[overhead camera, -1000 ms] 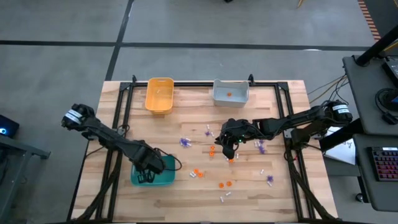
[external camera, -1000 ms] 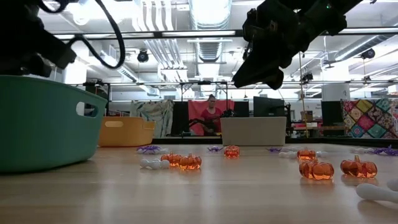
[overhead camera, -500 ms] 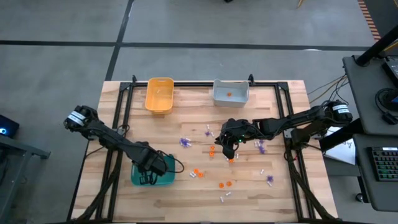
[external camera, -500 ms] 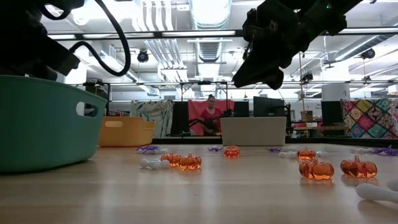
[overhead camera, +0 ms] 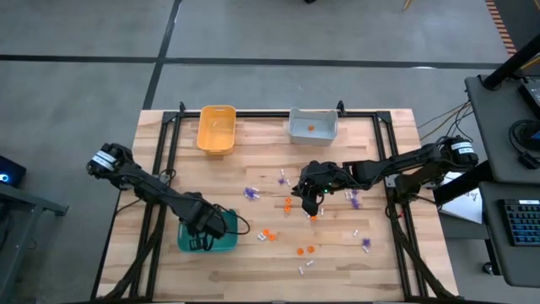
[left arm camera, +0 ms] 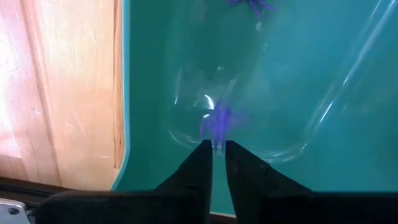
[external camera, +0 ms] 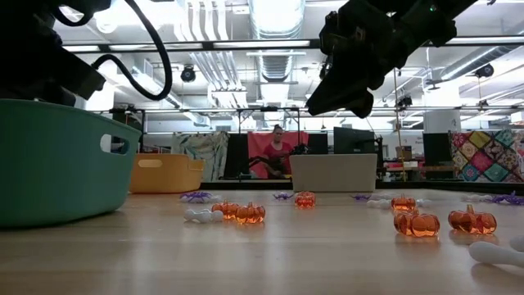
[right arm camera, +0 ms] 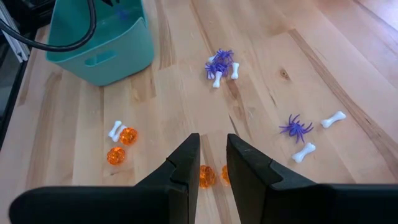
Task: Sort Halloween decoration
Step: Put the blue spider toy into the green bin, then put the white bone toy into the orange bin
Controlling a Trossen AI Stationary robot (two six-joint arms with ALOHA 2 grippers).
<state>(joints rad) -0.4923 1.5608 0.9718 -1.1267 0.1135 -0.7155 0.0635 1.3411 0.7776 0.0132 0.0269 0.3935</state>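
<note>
The left end effector (left arm camera: 217,147) hangs inside the teal bin (overhead camera: 221,245), fingers barely parted above a purple spider (left arm camera: 219,122). The right end effector (right arm camera: 212,151), narrowly open and empty, hovers over orange pumpkins (right arm camera: 207,176) on the tabletop (overhead camera: 380,169).

the high view looks straight down from well above, taking in the whole tabletop (overhead camera: 337,253) and the floor around it. the low view sits at tabletop height, very near the teal bin (external camera: 57,160), and faces level across the boards toward the room beyond — the yellow bin (external camera: 166,174) and grey bin (external camera: 333,173) stand far off in it. the left wrist view points down into the teal bin (left arm camera: 298,81) from close range. the right wrist view looks forward and down over the boards from a moderate height. the teal bin (right arm camera: 99,37) appears in all four views; the orange pumpkins (external camera: 417,223) are shared by the high, low and right wrist views.
</note>
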